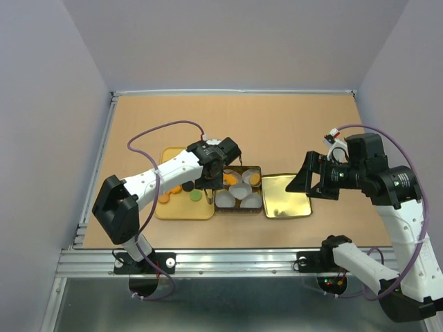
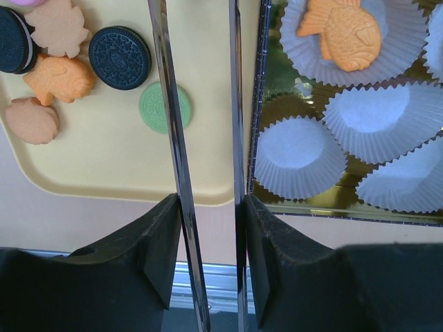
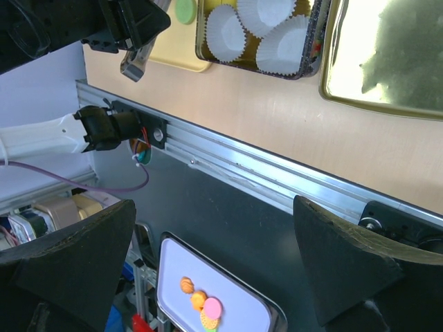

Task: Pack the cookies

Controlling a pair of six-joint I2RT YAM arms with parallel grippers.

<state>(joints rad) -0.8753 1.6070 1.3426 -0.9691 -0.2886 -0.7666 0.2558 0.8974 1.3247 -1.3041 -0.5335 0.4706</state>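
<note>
Cookies (image 2: pixel 119 57) lie on a yellow tray (image 2: pixel 111 166): black sandwich ones, orange shaped ones and a green disc (image 2: pixel 160 107). An orange fish cookie (image 2: pixel 344 36) sits in a paper cup inside the gold tin (image 1: pixel 239 207). My left gripper (image 2: pixel 208 207) is shut on metal tongs (image 2: pixel 169 131), whose two blades stand apart over the tray's right edge, with nothing seen between them. Their tips run out of the top of the left wrist view. In the top view the left gripper (image 1: pixel 211 174) hovers between tray (image 1: pixel 181 211) and tin. My right gripper (image 1: pixel 304 181) hangs open and empty near the lid.
Empty white fluted cups (image 2: pixel 299 155) fill the near part of the tin. The gold lid (image 1: pixel 285 196) lies right of the tin. A metal rail (image 3: pixel 263 173) runs along the table's near edge. Below it sits a white panel (image 3: pixel 235 311) bearing small cookies.
</note>
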